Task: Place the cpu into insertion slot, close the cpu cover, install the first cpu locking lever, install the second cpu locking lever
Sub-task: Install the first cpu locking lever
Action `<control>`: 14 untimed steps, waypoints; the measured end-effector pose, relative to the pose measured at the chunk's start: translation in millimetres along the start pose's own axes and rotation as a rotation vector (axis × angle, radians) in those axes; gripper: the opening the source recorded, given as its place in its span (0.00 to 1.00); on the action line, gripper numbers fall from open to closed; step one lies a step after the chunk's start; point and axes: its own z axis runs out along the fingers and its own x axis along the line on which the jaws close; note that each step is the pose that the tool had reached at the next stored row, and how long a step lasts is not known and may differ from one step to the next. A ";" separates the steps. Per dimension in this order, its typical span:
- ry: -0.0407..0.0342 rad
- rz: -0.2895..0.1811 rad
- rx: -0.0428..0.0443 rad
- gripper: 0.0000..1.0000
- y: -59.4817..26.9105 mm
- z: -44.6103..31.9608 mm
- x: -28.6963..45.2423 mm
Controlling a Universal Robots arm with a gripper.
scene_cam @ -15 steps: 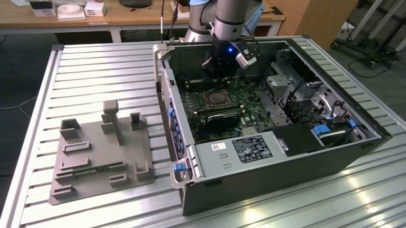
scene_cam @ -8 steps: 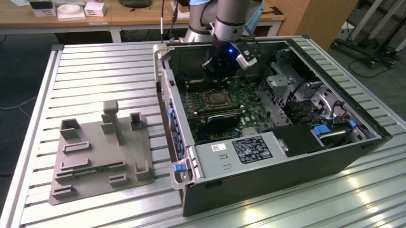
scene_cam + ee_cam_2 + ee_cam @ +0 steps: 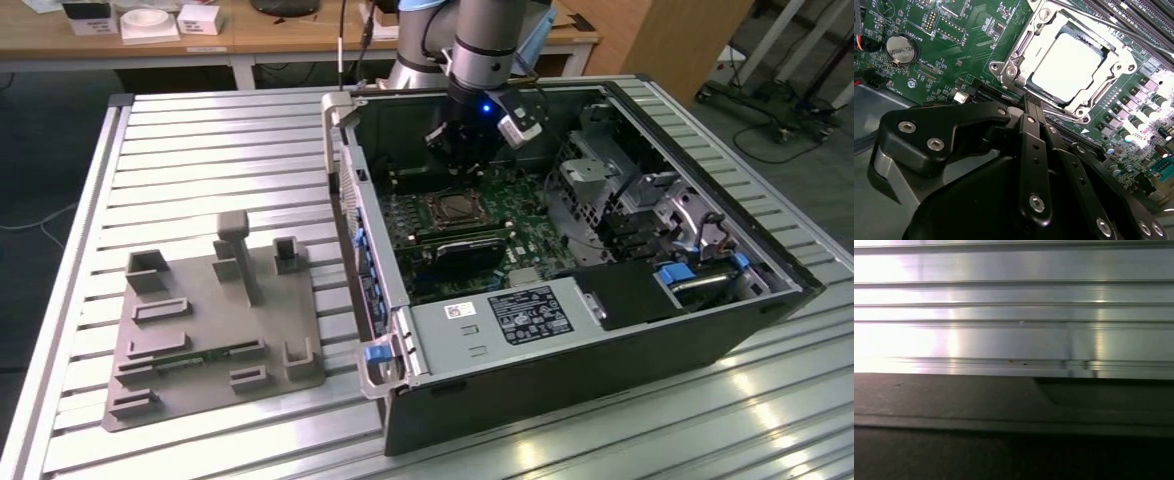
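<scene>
Cpu seated in insertion slot, cpu cover down around it. Tool just beside socket's near edge, fingers together, holding nothing. Judged step: locking levers. Next move calls for precise hooking of thin lever.

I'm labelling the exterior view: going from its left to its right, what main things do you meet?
Grey fixture plate → blue latch → insertion slot → end effector → blue-tabbed drive bay.
</scene>
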 end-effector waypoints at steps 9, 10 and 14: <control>0.0000 0.000 -0.0003 0.10 0.0 0.0 -0.1; 0.0000 0.000 -0.0003 0.10 0.0 0.0 -0.6; -0.0003 0.000 -0.0254 0.10 0.0 0.0 -1.4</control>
